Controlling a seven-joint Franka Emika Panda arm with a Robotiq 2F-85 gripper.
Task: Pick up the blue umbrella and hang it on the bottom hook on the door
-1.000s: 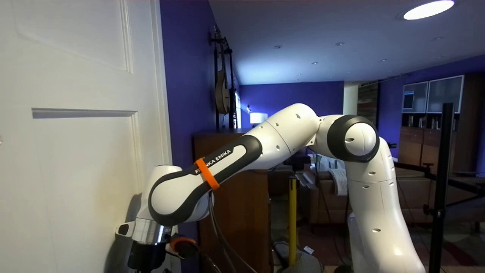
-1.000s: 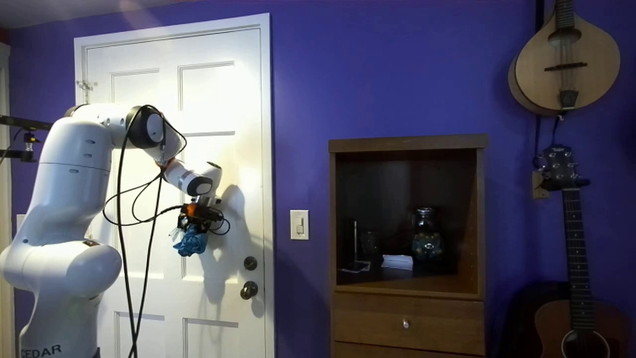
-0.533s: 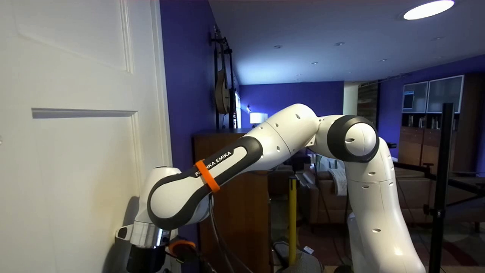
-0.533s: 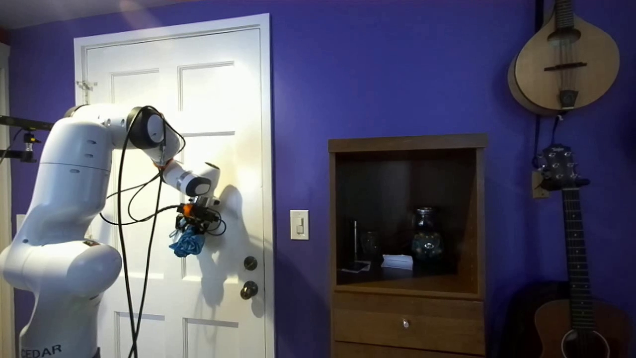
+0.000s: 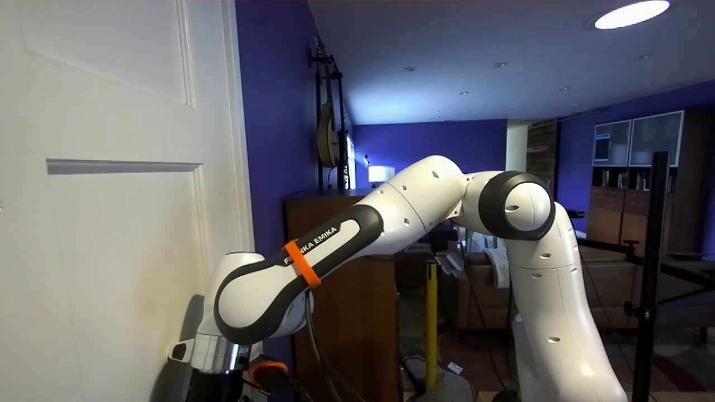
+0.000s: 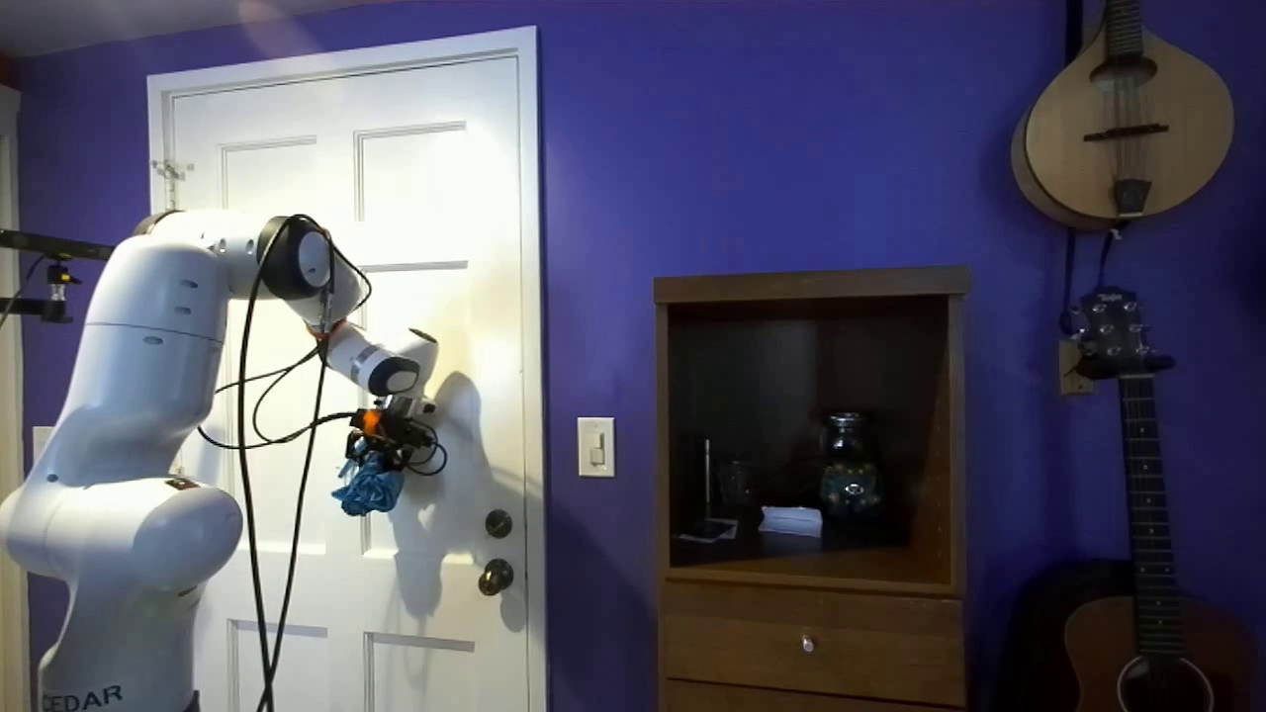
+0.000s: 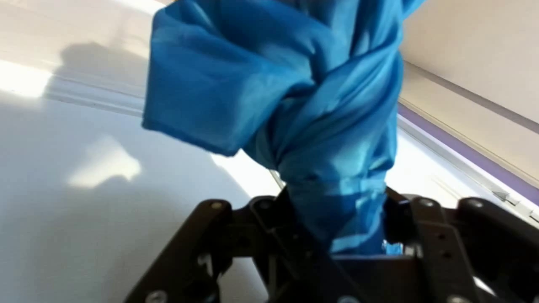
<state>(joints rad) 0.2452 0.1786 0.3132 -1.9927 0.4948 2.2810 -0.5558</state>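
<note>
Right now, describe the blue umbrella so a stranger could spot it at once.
In an exterior view, find the tall white door. In front of it, the robot's black gripper clasps the blue umbrella, which bunches out below. Its crumpled, shiny blue cloth stands out against the black gripper and the white door.

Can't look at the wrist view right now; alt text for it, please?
A folded, twisted, bright blue fabric umbrella is gripped in the black two-fingered tool at the bottom of the picture, its far end cut off by the top edge. A loose flap juts left. Behind is the white painted, panelled door with shadows falling across it.
</note>
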